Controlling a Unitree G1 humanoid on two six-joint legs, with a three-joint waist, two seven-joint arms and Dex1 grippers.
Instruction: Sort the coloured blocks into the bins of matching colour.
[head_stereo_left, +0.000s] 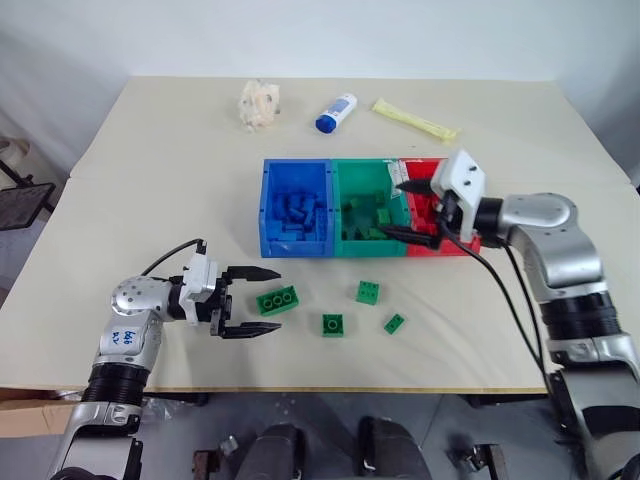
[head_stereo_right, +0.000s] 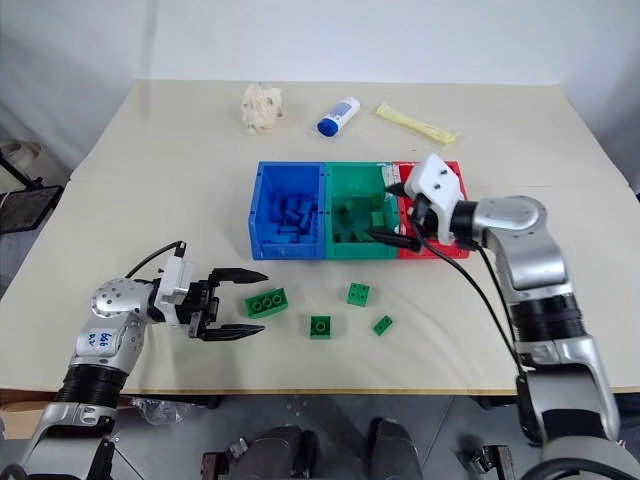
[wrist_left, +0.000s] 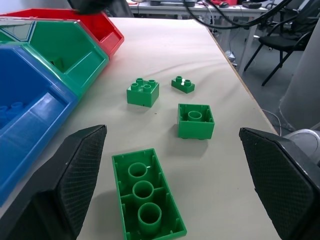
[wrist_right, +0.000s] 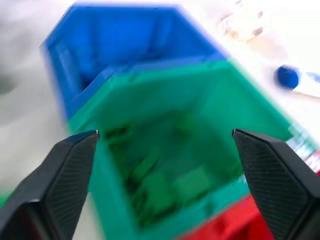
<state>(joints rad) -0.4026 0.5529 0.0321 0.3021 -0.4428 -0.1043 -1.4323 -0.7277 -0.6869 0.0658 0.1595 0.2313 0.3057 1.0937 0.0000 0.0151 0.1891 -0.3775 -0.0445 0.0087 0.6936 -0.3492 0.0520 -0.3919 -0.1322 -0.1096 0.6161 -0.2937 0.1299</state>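
Three joined bins stand mid-table: a blue bin (head_stereo_left: 295, 247) holding blue blocks (head_stereo_left: 300, 212), a green bin (head_stereo_left: 370, 247) holding green blocks (head_stereo_left: 362, 222), and a red bin (head_stereo_left: 455, 247). My right gripper (head_stereo_left: 392, 208) hangs open and empty over the green bin's right side, near the red one. On the table in front lie a long green block (head_stereo_left: 277, 300), upside down, two square green blocks (head_stereo_left: 367, 292) (head_stereo_left: 332, 325) and a small one (head_stereo_left: 394, 323). My left gripper (head_stereo_left: 280, 300) is open and level, its fingers on either side of the long block (wrist_left: 147, 197).
At the table's far side lie a crumpled paper wad (head_stereo_left: 261, 104), a white-and-blue bottle (head_stereo_left: 336, 112) and a yellow packet (head_stereo_left: 414, 118). The table's front edge (head_stereo_left: 330, 388) runs close in front of the loose blocks.
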